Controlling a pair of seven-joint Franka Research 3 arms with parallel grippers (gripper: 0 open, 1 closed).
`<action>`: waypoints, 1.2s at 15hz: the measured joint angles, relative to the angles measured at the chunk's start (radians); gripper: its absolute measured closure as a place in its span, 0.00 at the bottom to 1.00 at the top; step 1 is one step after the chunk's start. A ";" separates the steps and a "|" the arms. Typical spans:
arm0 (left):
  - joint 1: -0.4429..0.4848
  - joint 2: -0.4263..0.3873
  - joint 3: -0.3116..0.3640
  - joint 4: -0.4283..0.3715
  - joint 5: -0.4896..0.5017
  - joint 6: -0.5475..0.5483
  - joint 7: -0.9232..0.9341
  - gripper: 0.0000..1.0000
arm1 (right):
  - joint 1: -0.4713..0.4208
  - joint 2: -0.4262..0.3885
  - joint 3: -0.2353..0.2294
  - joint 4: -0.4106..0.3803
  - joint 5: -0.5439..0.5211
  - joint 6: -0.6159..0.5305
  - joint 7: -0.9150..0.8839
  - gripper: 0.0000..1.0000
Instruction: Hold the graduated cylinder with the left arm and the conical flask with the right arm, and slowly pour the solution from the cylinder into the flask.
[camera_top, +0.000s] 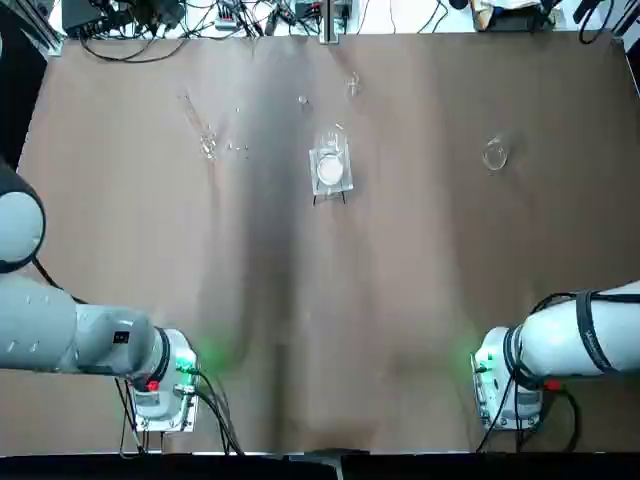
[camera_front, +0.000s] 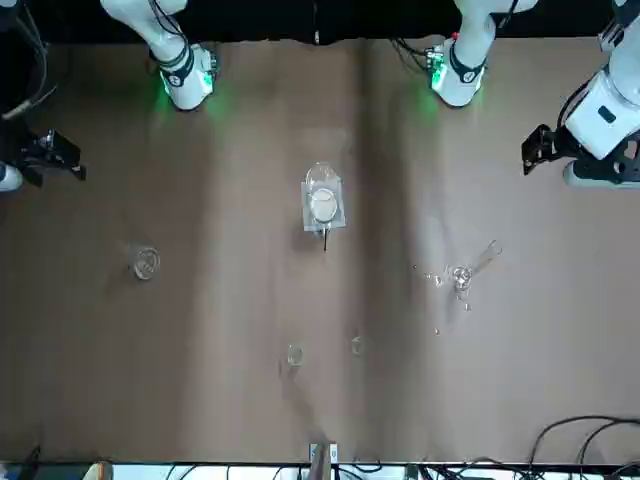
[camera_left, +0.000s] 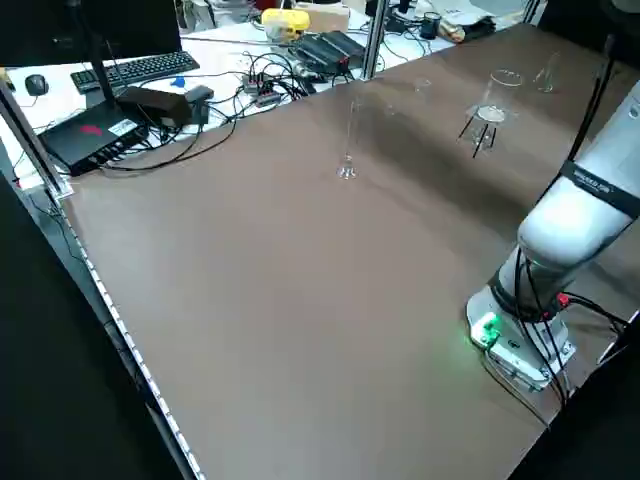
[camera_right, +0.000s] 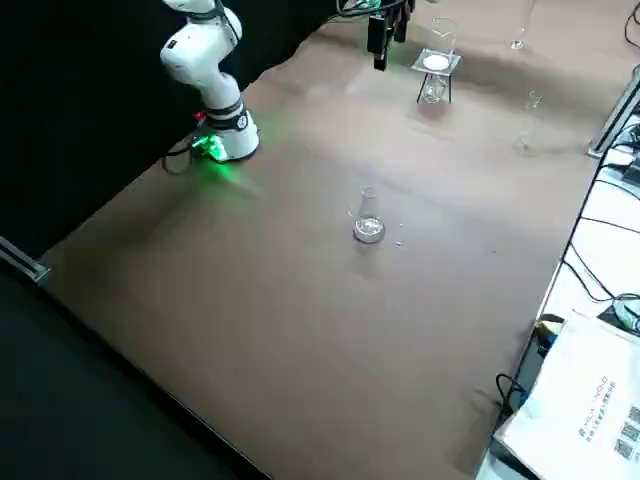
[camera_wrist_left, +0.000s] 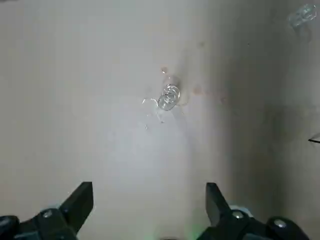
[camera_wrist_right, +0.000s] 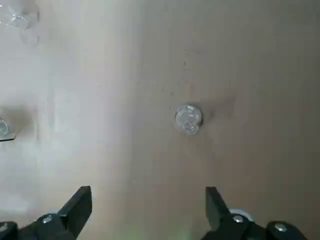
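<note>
The graduated cylinder (camera_top: 205, 140) stands upright on the brown table at the far left, and the left wrist view looks down on its mouth (camera_wrist_left: 169, 97). Far right on the table stands the conical flask (camera_top: 494, 155), which the right wrist view shows from above (camera_wrist_right: 188, 119). My left gripper (camera_wrist_left: 150, 205) hangs open, high above the table and short of the cylinder, holding nothing. Likewise open and empty, my right gripper (camera_wrist_right: 149, 205) hovers well above the flask. In the front view the left gripper (camera_front: 533, 152) and right gripper (camera_front: 55, 155) sit at the table's sides.
A clear beaker with a white disc (camera_top: 331, 170) stands on a black stand at the table's middle rear. Two tiny glass pieces (camera_top: 303, 100) (camera_top: 352, 87) lie behind it. Cables and electronics (camera_left: 150, 100) crowd the bench beyond the far edge.
</note>
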 joint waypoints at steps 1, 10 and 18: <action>0.001 0.000 0.002 -0.001 0.000 0.000 0.003 0.01 | 0.006 0.000 0.000 0.000 0.000 0.000 0.008 0.00; 0.066 0.040 0.008 -0.004 -0.002 0.001 0.070 0.01 | 0.004 0.003 -0.004 0.000 -0.001 0.007 0.048 0.00; 0.322 0.094 0.011 -0.007 -0.117 0.003 0.774 0.01 | -0.042 0.042 -0.007 -0.002 0.000 0.000 -0.162 0.00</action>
